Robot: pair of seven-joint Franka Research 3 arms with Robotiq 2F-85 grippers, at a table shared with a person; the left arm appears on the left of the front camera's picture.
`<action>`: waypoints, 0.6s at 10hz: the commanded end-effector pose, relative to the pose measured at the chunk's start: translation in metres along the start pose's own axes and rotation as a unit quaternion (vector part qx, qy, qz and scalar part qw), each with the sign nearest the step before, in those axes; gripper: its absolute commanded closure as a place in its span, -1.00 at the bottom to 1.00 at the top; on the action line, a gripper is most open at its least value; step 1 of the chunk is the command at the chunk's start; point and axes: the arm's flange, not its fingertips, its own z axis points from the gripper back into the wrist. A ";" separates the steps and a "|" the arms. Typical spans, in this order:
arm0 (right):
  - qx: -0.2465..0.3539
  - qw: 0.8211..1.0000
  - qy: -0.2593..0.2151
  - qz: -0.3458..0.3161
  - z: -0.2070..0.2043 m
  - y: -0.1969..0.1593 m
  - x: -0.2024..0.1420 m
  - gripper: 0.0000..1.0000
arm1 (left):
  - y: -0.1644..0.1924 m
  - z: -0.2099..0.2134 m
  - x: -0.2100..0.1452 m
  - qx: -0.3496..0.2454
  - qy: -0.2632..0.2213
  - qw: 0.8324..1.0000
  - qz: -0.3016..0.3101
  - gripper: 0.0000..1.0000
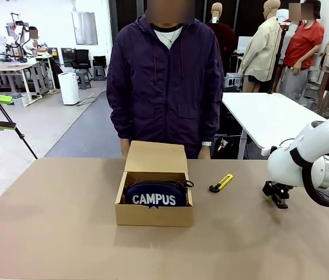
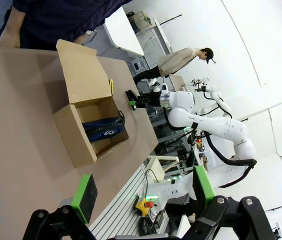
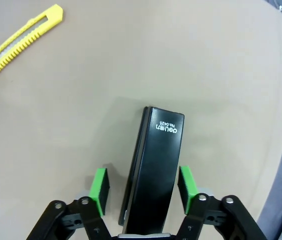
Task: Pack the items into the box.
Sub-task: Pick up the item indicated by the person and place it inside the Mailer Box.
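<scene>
The brown cardboard box (image 1: 153,216) stands mid-table with its lid flap up toward the person. Inside it lies the navy "CAMPUS" pouch (image 1: 154,197); the left wrist view shows the box (image 2: 73,135) and pouch (image 2: 103,129) from the side. The yellow-and-black utility knife (image 1: 221,184) lies on the table right of the box. In the right wrist view the black stapler (image 3: 156,170) lies flat between the green pads of my right gripper (image 3: 143,187); one pad touches it, a gap remains at the other. My left gripper (image 2: 141,192) is open and holds nothing, high off the table's left side (image 1: 4,112).
A person in a dark jacket stands at the far edge, right behind the box. The knife (image 3: 18,42) lies well to the left of the stapler. My right arm (image 1: 304,160) hangs low over the table's right end, near its edge. Bare tabletop lies in front of the box.
</scene>
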 end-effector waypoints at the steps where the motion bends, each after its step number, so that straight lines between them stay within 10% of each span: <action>1: 0.007 1.000 -0.020 -0.013 -0.002 -0.005 0.005 1.00 | -0.003 0.001 0.000 0.003 0.003 1.000 0.005 -1.00; 6: 0.014 1.000 -0.010 -0.009 0.000 -0.009 0.005 1.00 | -0.003 0.001 0.000 0.003 0.003 1.000 0.005 -1.00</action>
